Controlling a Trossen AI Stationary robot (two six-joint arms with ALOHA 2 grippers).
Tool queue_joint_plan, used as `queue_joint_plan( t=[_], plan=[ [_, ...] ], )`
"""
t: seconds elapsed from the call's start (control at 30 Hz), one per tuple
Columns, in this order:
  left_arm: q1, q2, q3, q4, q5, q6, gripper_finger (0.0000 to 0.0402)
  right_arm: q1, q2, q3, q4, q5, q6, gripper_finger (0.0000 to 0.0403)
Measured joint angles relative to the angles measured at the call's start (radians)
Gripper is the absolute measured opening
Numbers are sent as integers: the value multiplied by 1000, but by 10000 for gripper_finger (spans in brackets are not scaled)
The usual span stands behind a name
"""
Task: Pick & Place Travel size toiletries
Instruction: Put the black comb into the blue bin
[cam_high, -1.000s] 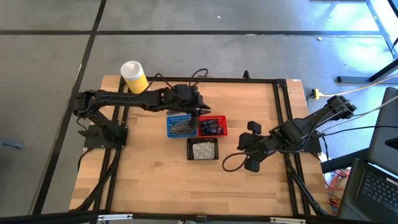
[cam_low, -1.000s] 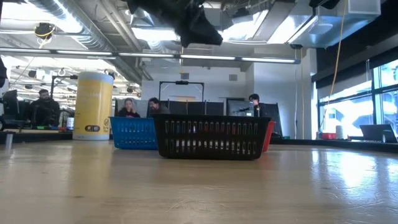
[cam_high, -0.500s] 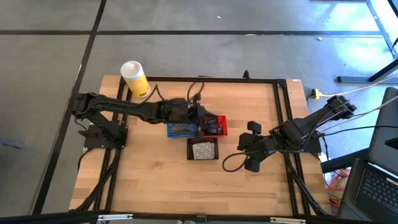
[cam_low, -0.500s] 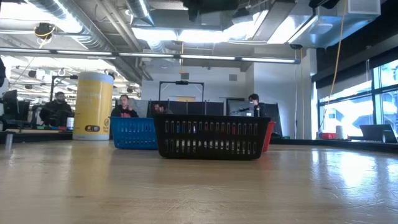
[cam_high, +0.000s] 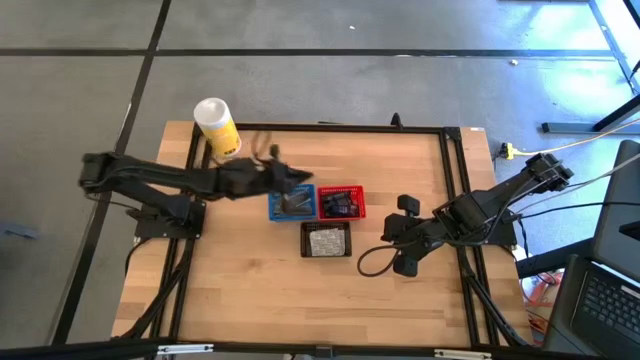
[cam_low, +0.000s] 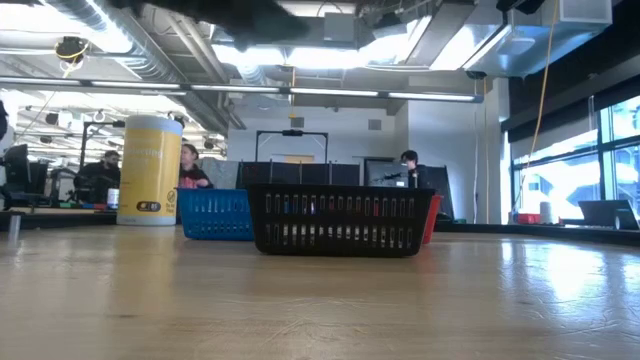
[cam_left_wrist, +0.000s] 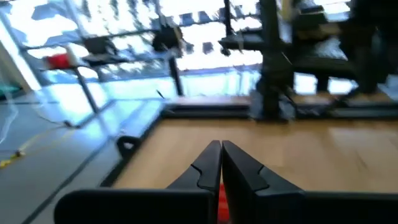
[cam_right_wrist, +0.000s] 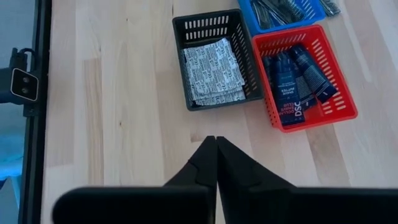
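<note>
At the middle of the table (cam_high: 250, 270) three small mesh baskets sit touching: the blue basket (cam_high: 278, 210) holding slim grey tubes (cam_right_wrist: 281, 7), the red basket (cam_high: 342, 203) to its right holding dark navy tubes (cam_right_wrist: 292, 81), and the black basket (cam_high: 326, 241) just nearer, holding clear crinkly packets (cam_right_wrist: 213, 71). Every toiletry in view but one lies inside a basket; a grey one is on the bare wood just beyond the blue basket. The left gripper (cam_left_wrist: 221, 163) is above the blue basket's far-right edge, fingers pressed together and nothing between them — empty. The right gripper (cam_right_wrist: 216, 157) waits at the right side of the table, also closed and empty. A white-and-yellow canister (cam_high: 216, 124) stands at the far left corner.

My judgement is that sorting is about finished, so doing this step well means keeping the left arm high, clear of the basket rims, while swinging it — a closed finger catching the mesh could drag the whole cluster.
</note>
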Motion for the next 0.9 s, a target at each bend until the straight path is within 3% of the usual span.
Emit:
queue_joint_plan(
  t=[0.13,0.3,0.47,0.9],
  plan=[
    [81,-132,-88,-31,3,-57,8,-1,0,0,4,31,-3,15],
    [211,-221,-116,-212,-14,-173,25,-2,0,0,10,108,-3,33],
    [314,-204,-116,-339,51,-210,65,-8,0,0,20,123,-3,36],
    [486,-81,-116,-523,65,-103,150,-29,0,0,20,120,-12,22]
  ],
)
